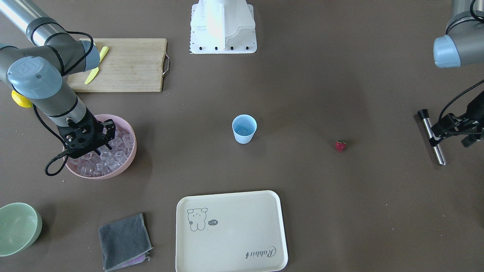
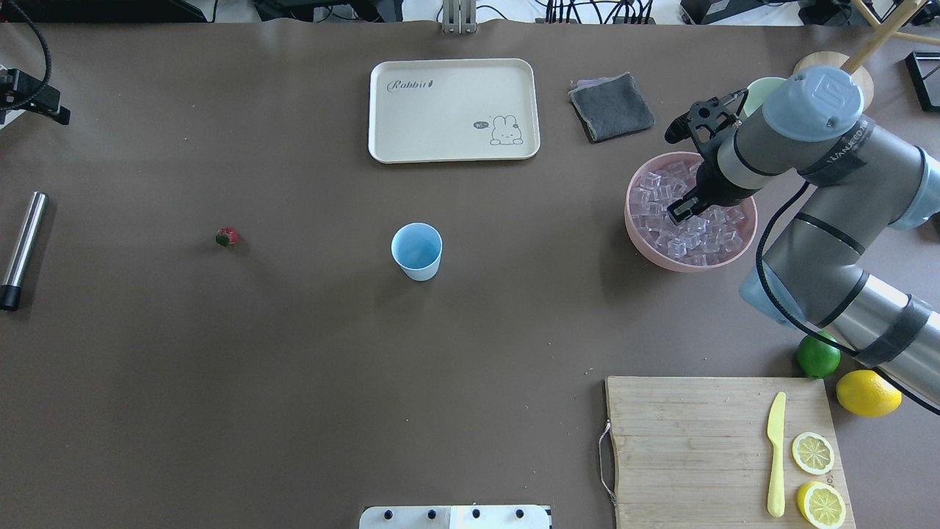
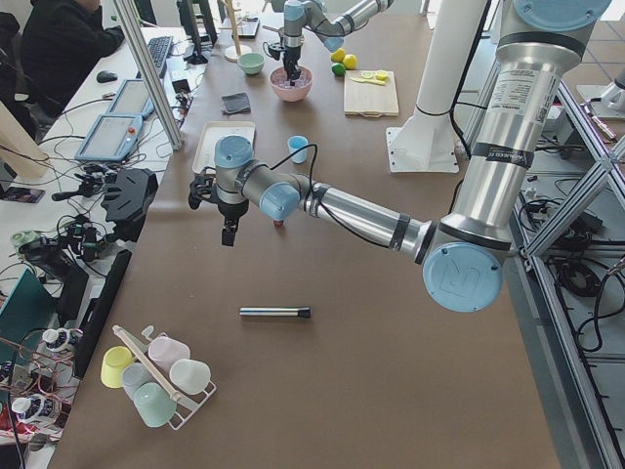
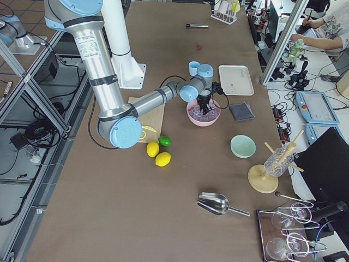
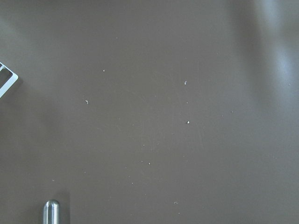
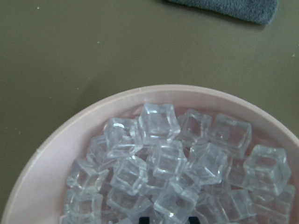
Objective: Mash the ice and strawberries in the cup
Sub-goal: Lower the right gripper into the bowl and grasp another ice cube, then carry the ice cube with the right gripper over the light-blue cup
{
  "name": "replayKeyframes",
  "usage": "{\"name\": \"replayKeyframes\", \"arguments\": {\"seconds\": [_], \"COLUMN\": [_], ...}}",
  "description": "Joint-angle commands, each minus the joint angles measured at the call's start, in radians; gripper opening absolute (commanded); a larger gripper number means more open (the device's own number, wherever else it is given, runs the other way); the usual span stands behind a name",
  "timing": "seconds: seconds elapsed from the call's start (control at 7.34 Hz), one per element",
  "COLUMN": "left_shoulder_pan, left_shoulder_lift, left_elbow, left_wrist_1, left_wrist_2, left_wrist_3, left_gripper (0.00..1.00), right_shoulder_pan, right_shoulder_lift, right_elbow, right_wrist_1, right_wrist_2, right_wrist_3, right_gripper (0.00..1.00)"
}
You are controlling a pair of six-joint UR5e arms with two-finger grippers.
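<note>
Ice (image 6: 159, 123): clear cubes heaped in pink bowl (image 6: 56, 154); right claw (image 6: 169, 219) among them, tips apart, grip unclear

overhead: looks down | front: opposite side | both share cup (image 1: 244, 129)

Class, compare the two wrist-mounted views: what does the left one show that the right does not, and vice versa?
Left wrist only: the rounded end of a metal rod. Right wrist only: the ice heaped in the pink bowl, and the edge of a grey cloth. Both: bare brown table.
</note>
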Motion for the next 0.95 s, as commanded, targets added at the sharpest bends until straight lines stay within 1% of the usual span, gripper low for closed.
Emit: {"name": "replayKeyframes", "arguments": {"seconds": [0.0,0.14,0.27,0.41,0.54,0.68,0.82], "left_shoulder_pan": [0.000,0.003,0.003,0.005,0.005,0.006,0.011], "left_shoulder_lift": [0.006,0.006,0.006,0.006,0.006,0.005,0.005], "left_elbow": [0.006,0.017,0.035,0.046,0.046,0.041,0.041], "left_wrist_1": [-0.008,-0.021,-0.044,-0.064,-0.066,-0.067,-0.067], "left_wrist_2": [0.000,0.000,0.000,0.000,0.000,0.000,0.000], "left_wrist_3": [0.001,0.000,-0.001,-0.001,-0.004,-0.025,-0.025], "left_gripper": [0.98,0.98,0.98,0.98,0.98,0.98,0.98], "right_shoulder_pan": [-0.001,-0.003,-0.004,-0.006,-0.007,-0.021,-0.064], "right_shoulder_lift": [0.011,0.015,0.030,0.091,0.210,0.312,0.409], "right_elbow": [0.096,0.105,0.105,0.102,0.101,0.081,0.028], "right_wrist_1": [-0.156,-0.166,-0.172,-0.204,-0.312,-0.389,-0.392], "right_wrist_2": [-0.003,0.000,0.000,0.003,0.024,0.025,0.014], "right_wrist_3": [0.000,0.000,0.002,0.049,0.122,0.188,0.300], "right_gripper": [0.16,0.11,0.02,0.00,0.00,0.00,0.00]}}
